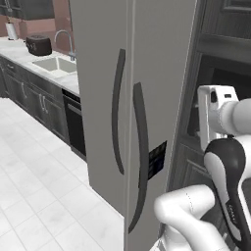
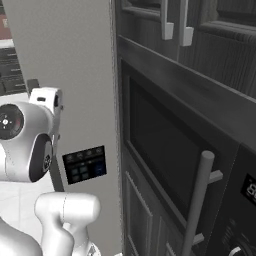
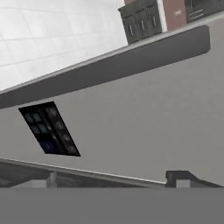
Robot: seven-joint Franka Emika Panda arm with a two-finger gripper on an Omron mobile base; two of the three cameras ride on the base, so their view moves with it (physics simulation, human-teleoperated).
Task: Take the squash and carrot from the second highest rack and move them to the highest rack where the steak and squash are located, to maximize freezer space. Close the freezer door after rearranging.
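Both doors of the freezer [image 1: 103, 98] are shut, so the task stands at its opening step; the carrot, the squash and both racks lie hidden behind them. To the left of the hand [image 3: 111, 181] runs the freezer door [image 1: 98, 122] with its long curved dark handle [image 1: 116, 112]. Directly ahead of the hand sits the neighbouring grey door [image 3: 144, 109] with its dark control panel [image 3: 49, 130]. The hand stands wide, holding nothing. Next, I judge, it must swing left, close on that handle and pull.
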